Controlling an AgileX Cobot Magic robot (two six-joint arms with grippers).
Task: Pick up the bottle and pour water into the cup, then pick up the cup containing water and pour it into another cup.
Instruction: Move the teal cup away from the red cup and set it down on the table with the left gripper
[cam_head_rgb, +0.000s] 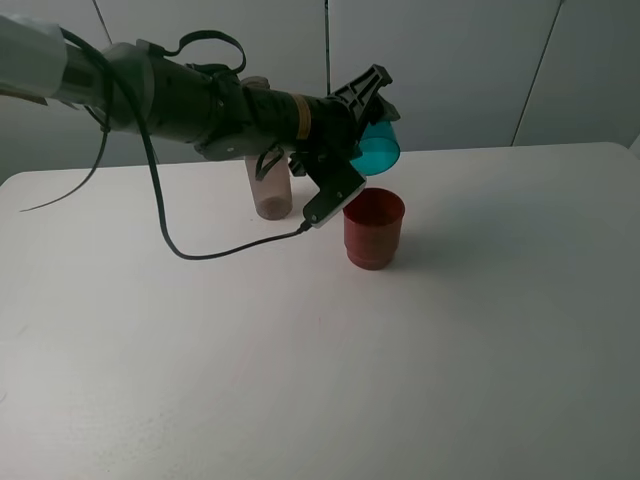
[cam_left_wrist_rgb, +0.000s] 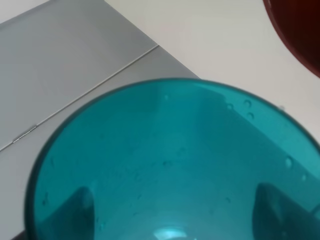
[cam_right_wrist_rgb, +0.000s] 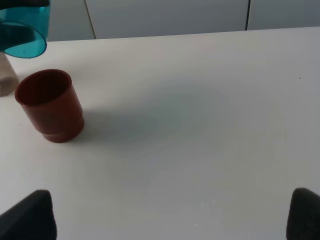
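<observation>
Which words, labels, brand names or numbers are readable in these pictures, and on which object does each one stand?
None: no readable text in any view.
The teal cup, the red cup and the bottle: plain plastic, no label or print visible.
The left arm: no legible marking on its dark housing or on the left gripper.
The table and the wall panels: bare.

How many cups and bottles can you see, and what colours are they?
Teal-blue cup, held tipped by the left gripper: 1
Red cup, standing on the table: 1
Brownish clear bottle: 1
Total: 3
</observation>
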